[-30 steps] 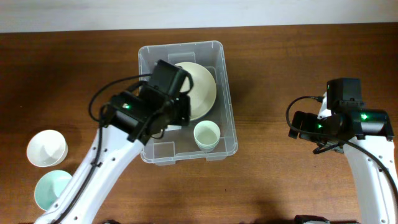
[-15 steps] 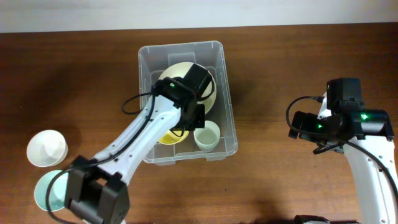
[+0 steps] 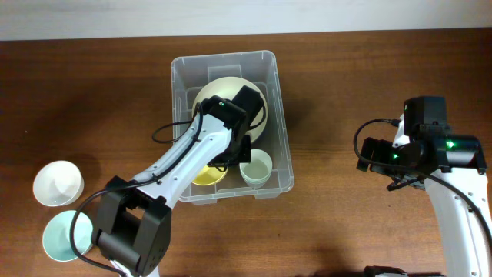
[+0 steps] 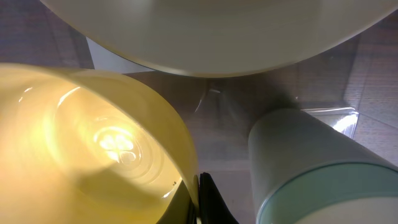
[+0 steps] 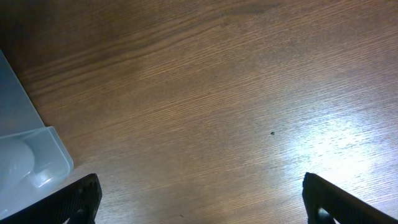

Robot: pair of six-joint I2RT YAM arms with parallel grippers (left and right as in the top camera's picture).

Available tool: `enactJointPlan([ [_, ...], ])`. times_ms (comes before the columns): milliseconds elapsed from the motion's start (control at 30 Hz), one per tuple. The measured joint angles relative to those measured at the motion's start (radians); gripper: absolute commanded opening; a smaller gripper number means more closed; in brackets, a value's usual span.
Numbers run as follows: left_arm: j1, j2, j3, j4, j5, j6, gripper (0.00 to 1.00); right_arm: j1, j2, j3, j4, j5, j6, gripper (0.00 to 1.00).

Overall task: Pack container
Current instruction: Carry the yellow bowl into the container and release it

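The container (image 3: 181, 77), a clear plastic bin, stands on the desk (image 3: 346, 77) toward its far side, a little left of the middle, with its long sides running near to far. Inside it, a large cream bowl (image 3: 223, 96) fills the far half, a yellow bowl (image 3: 206, 173) sits in the near left part, and a pale green cup (image 3: 255, 168) stands upright in the near right corner, just beside the yellow bowl. The left arm reaches into the bin from the near left, and the left gripper (image 4: 199, 202) has its fingers clenched on the rim of the yellow bowl, one inside and one outside. The right gripper (image 5: 200, 199) hangs over bare desk well to the right of the bin, its fingers spread wide and grasping nothing; a corner of the bin shows at the left edge of its wrist view. On the desk at the near left, well apart from the bin, a white bowl (image 3: 58, 183) sits with a pale teal bowl (image 3: 65, 235) just beside it.
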Motion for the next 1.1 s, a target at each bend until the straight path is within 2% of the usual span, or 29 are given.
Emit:
enactJointPlan([
  [33,0.0,0.0,-0.001,0.0,0.0,0.0,0.03,0.0,0.0,0.0,0.0,0.0,0.0,0.99],
  [100,0.0,0.0,-0.001,0.0,0.003,0.0,0.18,0.0,0.0,0.0,0.0,0.0,0.0,0.99],
  [133,0.0,0.0,-0.002,0.0,0.004,-0.003,0.22,0.0,0.0,0.0,0.0,0.0,0.0,0.99],
  [367,0.008,0.0,-0.002,-0.001,0.008,-0.007,0.22,0.0,0.0,0.0,0.0,0.0,0.0,0.99],
  [500,0.079,-0.039,0.0,-0.002,0.01,0.018,0.24,0.0,0.0,0.0,-0.003,0.0,0.0,0.99],
  [600,0.176,-0.166,0.007,-0.005,-0.012,0.036,0.49,0.0,0.0,0.0,-0.003,0.0,0.0,0.99],
  [667,0.274,-0.288,0.022,-0.003,-0.034,0.062,0.54,0.0,0.0,0.0,-0.003,0.0,0.0,0.99],
  [867,0.588,-0.463,0.039,-0.02,-0.068,0.127,0.63,0.0,0.0,0.0,-0.003,0.0,0.0,0.99],
  [1100,0.889,-0.361,-0.008,0.016,-0.076,0.153,0.65,0.0,0.0,0.0,-0.003,0.0,0.0,0.99],
])
